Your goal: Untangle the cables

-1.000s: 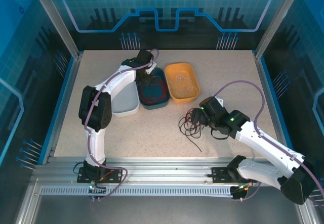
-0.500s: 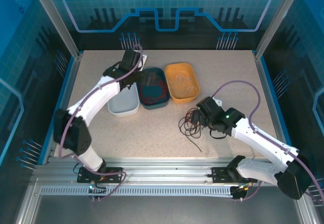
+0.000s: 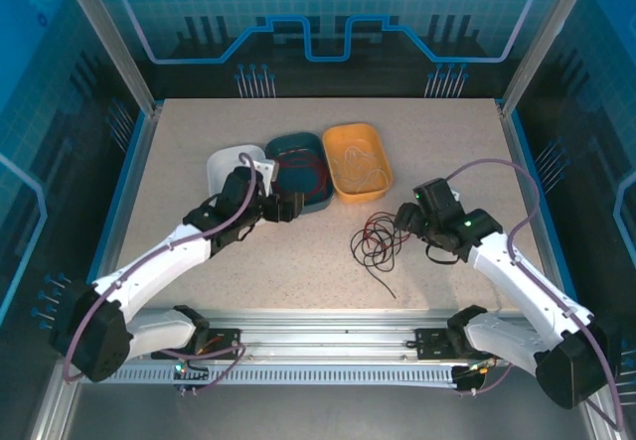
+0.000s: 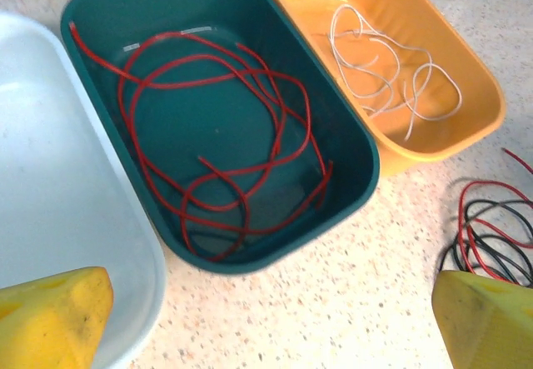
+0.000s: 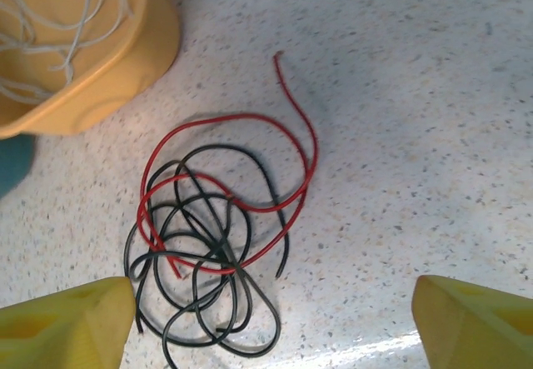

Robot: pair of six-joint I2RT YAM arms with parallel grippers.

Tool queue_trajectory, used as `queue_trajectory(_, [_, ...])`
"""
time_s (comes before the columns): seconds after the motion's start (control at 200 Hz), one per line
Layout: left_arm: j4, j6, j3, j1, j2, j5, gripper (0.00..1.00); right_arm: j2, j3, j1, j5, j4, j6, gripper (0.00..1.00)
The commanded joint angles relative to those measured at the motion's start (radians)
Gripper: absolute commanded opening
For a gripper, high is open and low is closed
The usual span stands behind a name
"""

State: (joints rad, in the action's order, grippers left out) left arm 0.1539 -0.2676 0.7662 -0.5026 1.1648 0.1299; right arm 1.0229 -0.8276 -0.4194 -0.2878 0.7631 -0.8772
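**knot_q:** How should what's left be tackled? A red cable (image 4: pixel 275 76) is lying loose in the teal tray (image 4: pixel 366 148) and a cream cable (image 4: pixel 371 48) in the orange tray (image 4: pixel 466 77), so those two look sorted. The rest is the tangle (image 5: pixel 208 244) on the desk (image 5: pixel 416 94), near the orange tray. There, a red strand is looped through a black cable (image 5: pixel 226 262).

**wire_a:** tbh the right fingers (image 5: pixel 475 323) are best placed for it. They're hung right over the tangle, spread wide, nothing pinched. The left fingers (image 4: pixel 50 311) are spread and empty too, held by the trays' near edge. The free red end (image 5: pixel 279 55) sticks out clear of the black cable, so that's probably where the grab should be made. It should be pinched low, close to the desk, with only that one strand taken. Then it'd be drawn out slowly, away from the pile, so the loops get slipped rather than cinched.

**knot_q:** And if the black cable gets dragged along?

**wire_a:** Then it could be pinned by the left fingers while red is pulled. The white tray (image 4: pixel 50 177) looks unused, so the black cable could be dropped there, it's guessed.
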Motion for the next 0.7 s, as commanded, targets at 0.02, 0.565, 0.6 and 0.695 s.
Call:
queue_trajectory(0.02, [-0.102, -0.093, -0.074, -0.007, -0.068, -0.037, 0.99, -0.015, 0.047, 0.096, 0.078, 0.026, 0.018, 0.77])
queue_trajectory(0.565, [-0.132, -0.112, -0.097, -0.008, -0.043, -0.048, 0.99, 0.274, 0.098, 0.204, 0.269, -0.170, 0.023, 0.47])
queue_trajectory(0.6, [-0.129, -0.112, -0.096, -0.008, -0.043, -0.047, 0.99, 0.300, 0.088, 0.204, 0.279, -0.179, 0.026, 0.45])
queue_trajectory(0.695, [-0.120, -0.113, -0.095, -0.008, -0.042, -0.047, 0.99, 0.364, 0.063, 0.202, 0.309, -0.207, 0.034, 0.41])
